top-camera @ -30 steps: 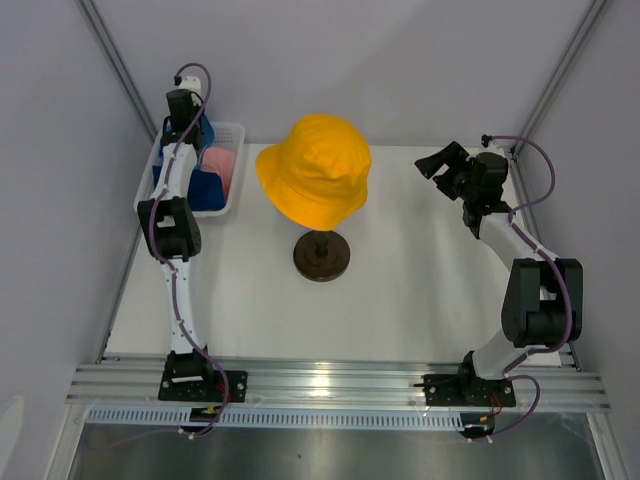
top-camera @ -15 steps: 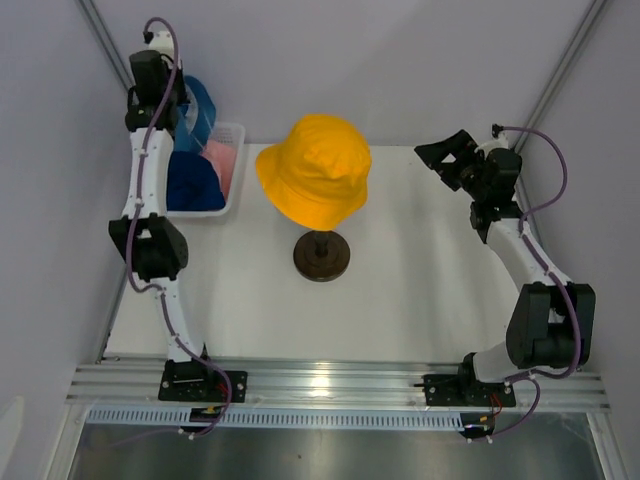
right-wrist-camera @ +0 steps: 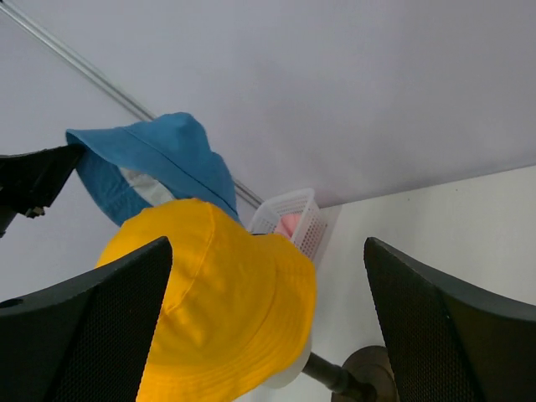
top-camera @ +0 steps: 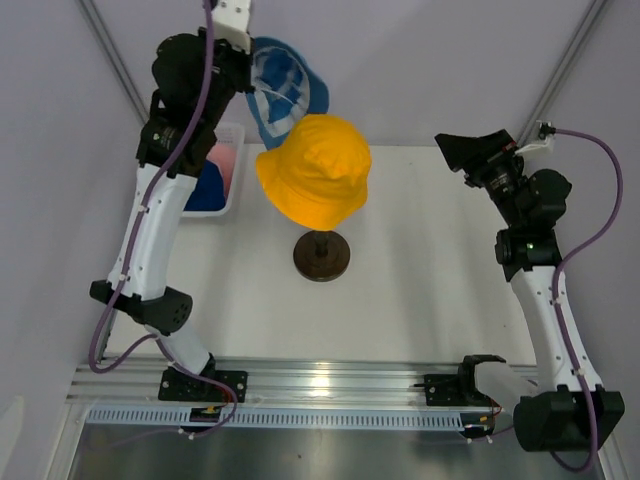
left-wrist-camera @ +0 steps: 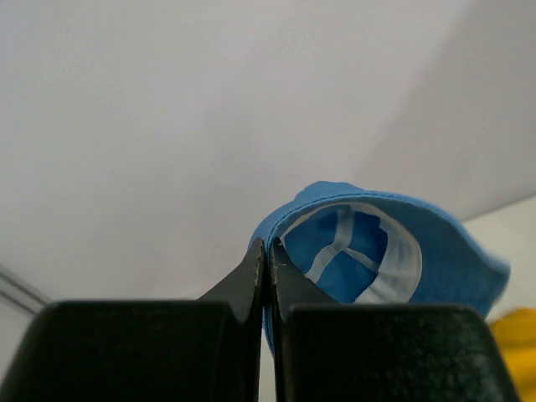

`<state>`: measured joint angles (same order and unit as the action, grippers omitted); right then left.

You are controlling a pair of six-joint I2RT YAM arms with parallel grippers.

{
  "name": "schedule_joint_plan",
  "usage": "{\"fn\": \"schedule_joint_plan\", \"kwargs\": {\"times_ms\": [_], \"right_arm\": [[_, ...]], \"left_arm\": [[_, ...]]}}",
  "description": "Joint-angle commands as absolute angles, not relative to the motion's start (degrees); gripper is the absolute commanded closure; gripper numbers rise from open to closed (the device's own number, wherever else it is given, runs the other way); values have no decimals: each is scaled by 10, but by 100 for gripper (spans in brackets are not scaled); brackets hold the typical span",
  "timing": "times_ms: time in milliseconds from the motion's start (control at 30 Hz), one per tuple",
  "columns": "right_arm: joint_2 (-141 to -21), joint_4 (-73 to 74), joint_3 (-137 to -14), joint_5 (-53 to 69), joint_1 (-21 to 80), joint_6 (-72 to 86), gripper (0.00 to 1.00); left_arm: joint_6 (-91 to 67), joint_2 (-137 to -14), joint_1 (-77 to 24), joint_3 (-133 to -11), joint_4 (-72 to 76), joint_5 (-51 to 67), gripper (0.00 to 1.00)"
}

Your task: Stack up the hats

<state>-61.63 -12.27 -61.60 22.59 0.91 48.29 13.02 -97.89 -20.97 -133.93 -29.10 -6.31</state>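
High above the back left corner of the white table (top-camera: 420, 300), we see the left gripper (left-wrist-camera: 268, 251) pinched fully shut on the brim of the light blue cloth bucket hat (top-camera: 285, 85). The hat hangs from the closed fingertips with its opening turned toward the wrist camera, so the pale seam tape inside shows. From above, it sits just behind the yellow cloth bucket hat (top-camera: 315, 170), with its lower edge partly hidden by the yellow crown. We cannot tell whether the two touch.

On the right side, the right gripper (top-camera: 472, 150) has its jaws spread wide and holds nothing. It faces the yellow hat from well apart, and that hat lies between the two black fingers in the wrist view.

The yellow hat rests on the cream mannequin head (right-wrist-camera: 293, 368), which stands on a dark brown round base (top-camera: 321, 256) near the table's middle. The pale pink cloth hat (top-camera: 222, 165) and the dark navy cloth hat (top-camera: 205, 192) lie side by side in the white plastic basket (top-camera: 236, 170) at the back left.
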Motion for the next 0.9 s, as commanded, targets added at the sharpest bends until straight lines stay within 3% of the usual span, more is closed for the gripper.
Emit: {"fn": "schedule_joint_plan", "kwargs": {"times_ms": [0,300,500,867], "right_arm": [[-568,-110,-579,210,11,497,0],[-512,-86,-561,229,11,533,1],[-498,-169,-510,208,33,610,0],[-534,-264,-481,172,85,699,0]], "left_arm": [[222,-966,-286,-1349,-337,-112,99],[268,-858,-402,-1240,-302,-134,99],[301,-789,-486,-1153,-260,-141,99],[379,-884,-638,-1170,-241,-338,99]]}}
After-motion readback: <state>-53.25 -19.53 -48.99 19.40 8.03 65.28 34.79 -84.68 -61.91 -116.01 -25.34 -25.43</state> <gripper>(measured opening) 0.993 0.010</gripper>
